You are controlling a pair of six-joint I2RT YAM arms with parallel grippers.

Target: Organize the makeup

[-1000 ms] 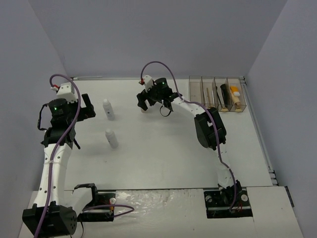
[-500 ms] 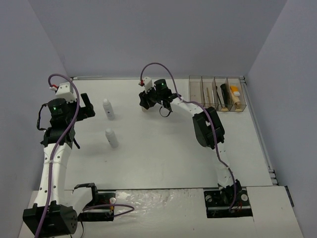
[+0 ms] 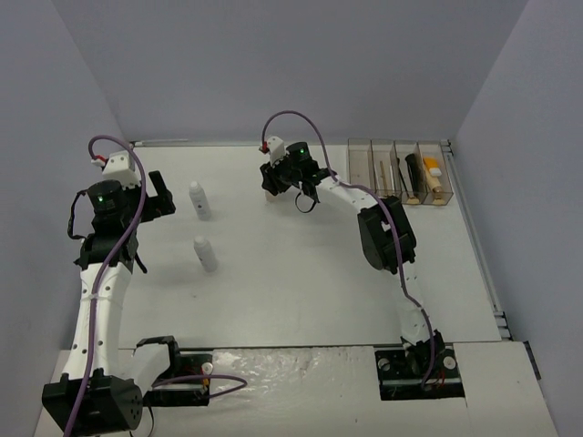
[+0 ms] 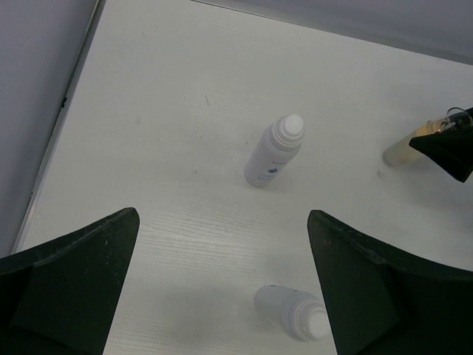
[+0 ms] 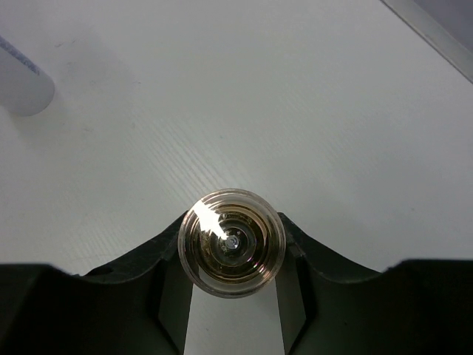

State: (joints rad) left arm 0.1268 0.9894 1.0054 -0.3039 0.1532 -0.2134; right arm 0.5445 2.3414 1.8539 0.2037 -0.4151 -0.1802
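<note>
My right gripper (image 5: pixel 233 251) is shut on the small glass bottle of tan liquid (image 5: pixel 232 242), seen from above with a jaw pressed to each side. From above, that gripper (image 3: pixel 271 185) sits at the back middle of the table. Two white bottles (image 3: pixel 198 200) (image 3: pixel 205 254) stand upright at the left. My left gripper (image 3: pixel 162 196) hangs wide open just left of them, holding nothing. In the left wrist view, one white bottle (image 4: pixel 273 151) is ahead, the other (image 4: pixel 292 312) lies low between the open fingers, and the glass bottle (image 4: pixel 403 151) shows at the right.
A clear smoky four-compartment box (image 3: pixel 360 173) stands at the back right. It holds thin pencils (image 3: pixel 383 173), a black brush (image 3: pixel 414 171) and an orange tube (image 3: pixel 431 168). Grey walls close in on the left, back and right.
My right gripper's jaws have closed onto the glass bottle, and it has shifted slightly toward the back right. The left arm and both white bottles have not moved.
</note>
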